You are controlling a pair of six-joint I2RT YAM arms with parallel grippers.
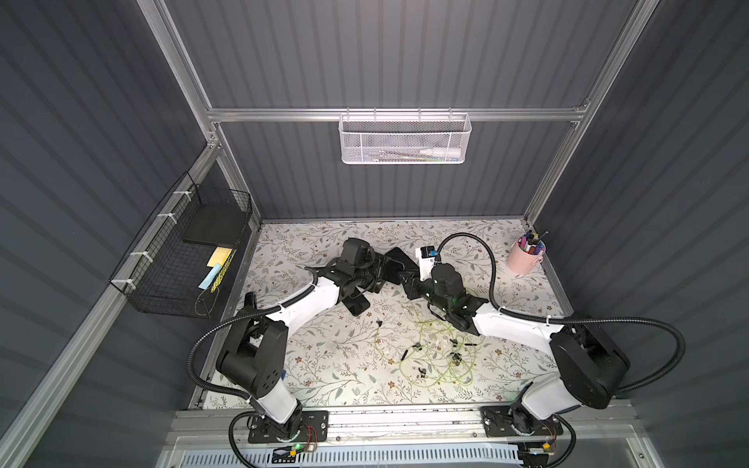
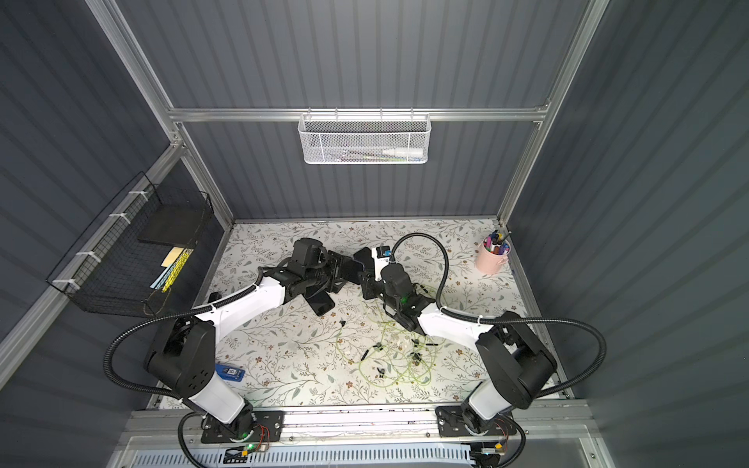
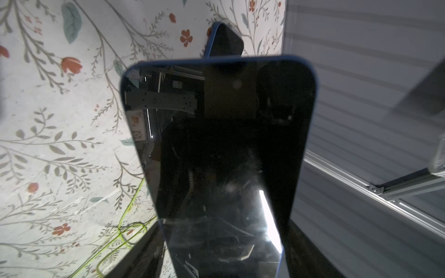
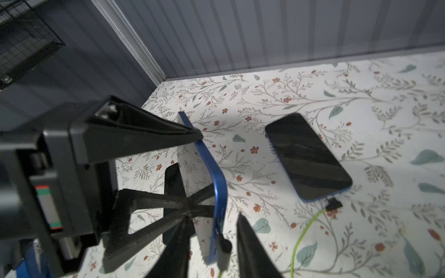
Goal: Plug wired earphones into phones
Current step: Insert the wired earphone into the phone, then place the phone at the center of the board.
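Held phone (image 3: pixel 216 144) in the left tool (image 4: pixel 196 174): glossy dark glass face, smudged and mirror-reflective; blue edge with a satin metallic sheen. Its fingers (image 4: pixel 134 134): matt black plastic, partly fine-ribbed. Desk (image 4: pixel 313 91) beneath the tool: matt printed floral covering, lightly scuffed. Earphone cable (image 3: pixel 131 204) beside the tool: smooth yellow-green sheath.

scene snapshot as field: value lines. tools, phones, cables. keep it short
left tool: shut on held phone, lifted off the table, on edge
right tool: open, jaws either side of black plug at held phone's end
black plug: appears inserted
flat phone: screen up on table, second plug at its end, green cable attached
third phone: on table, partly under left arm, port not visible
loose earphones: tangled on table near right arm
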